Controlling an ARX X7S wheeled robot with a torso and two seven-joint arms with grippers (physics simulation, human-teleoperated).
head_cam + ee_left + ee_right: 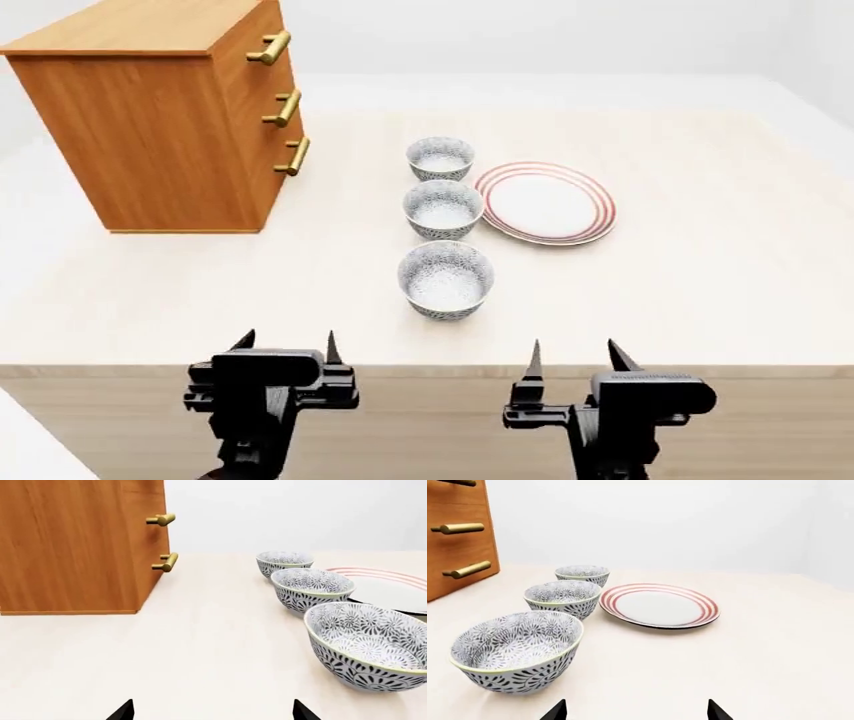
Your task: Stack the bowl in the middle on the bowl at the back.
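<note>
**Inspector:** Middle bowl [443,209] stands upright on the table [694,290], in a row between the back bowl [441,157] and the front bowl [446,279]. All three sit apart, none stacked. Each interior shows only its patterned lining, nothing inside.

**Clerk:** And the plate?

**Inspector:** The red-ringed plate [546,203] lies flat just beside the middle and back bowls; its face is bare. From the head view I cannot tell whether its rim touches the middle bowl.

**Clerk:** Grippers?

**Inspector:** Left gripper [288,345] and right gripper [577,358] hang at the table's near edge, well short of the bowls, fingers spread, holding nothing.

**Clerk:** Anything obscured?

**Inspector:** The wooden drawer cabinet [160,130] stands left of the bowls. In the left wrist view it is cut off, showing only two brass handles [164,562]. Both wrist views show only the fingertips. The front bowl is clipped at the left wrist picture's edge.
</note>
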